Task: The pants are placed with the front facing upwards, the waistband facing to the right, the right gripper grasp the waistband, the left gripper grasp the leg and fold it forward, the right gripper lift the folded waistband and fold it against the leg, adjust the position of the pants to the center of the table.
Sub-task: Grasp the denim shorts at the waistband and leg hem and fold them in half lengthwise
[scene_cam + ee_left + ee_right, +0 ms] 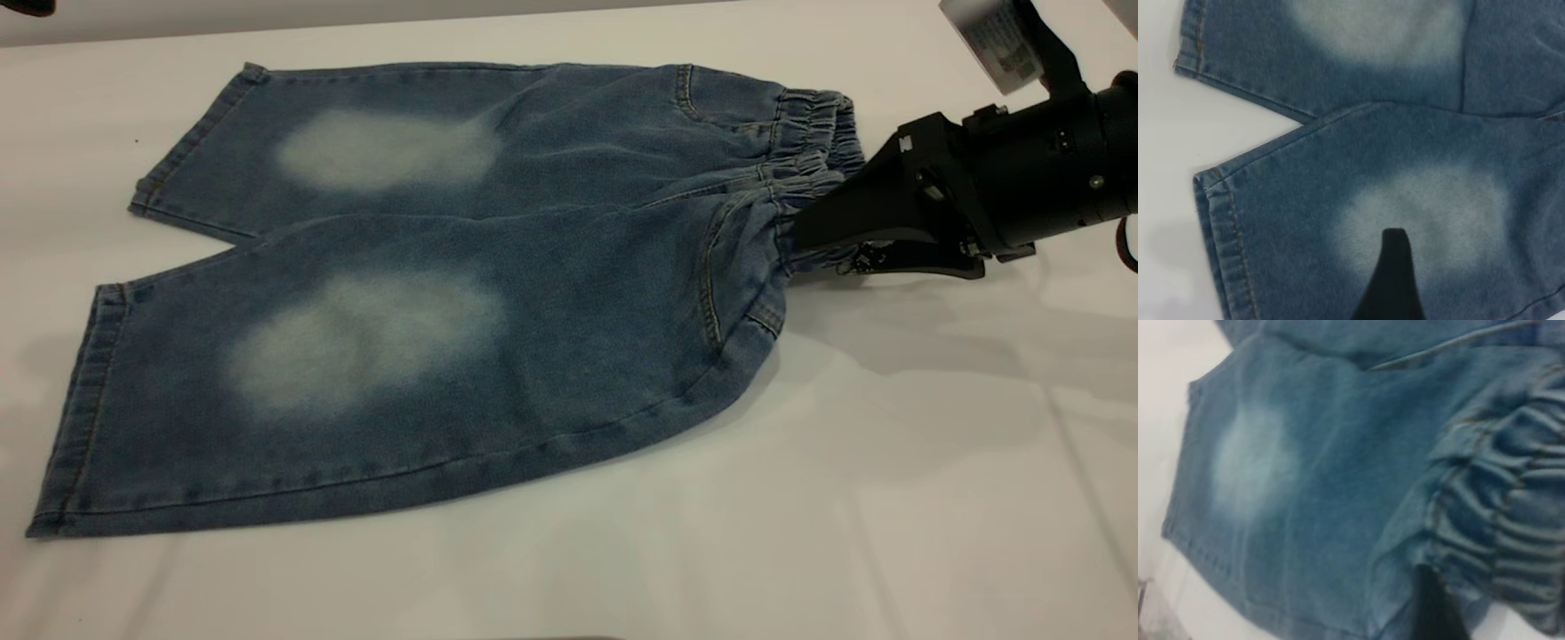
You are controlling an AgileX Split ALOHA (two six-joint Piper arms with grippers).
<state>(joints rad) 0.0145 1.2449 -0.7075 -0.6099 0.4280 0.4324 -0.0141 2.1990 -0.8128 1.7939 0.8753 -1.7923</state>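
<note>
Pants (427, 356): flat on worktop (889, 498). Right gripper (805, 240): jaws pinching bunched waistband (813, 133). Left gripper (1395, 243): above near leg, jaws' state unclear. Next: leg grasp.

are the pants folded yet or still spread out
Spread out: the pants lie flat with both legs side by side, though the right gripper bunches the waistband.

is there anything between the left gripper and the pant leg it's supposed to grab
Nothing visible is in the way. In the left wrist view, one dark fingertip sits directly over the pale faded patch of the near leg of the pants, with only bare denim around it. The right gripper is already at the waistband.
</note>
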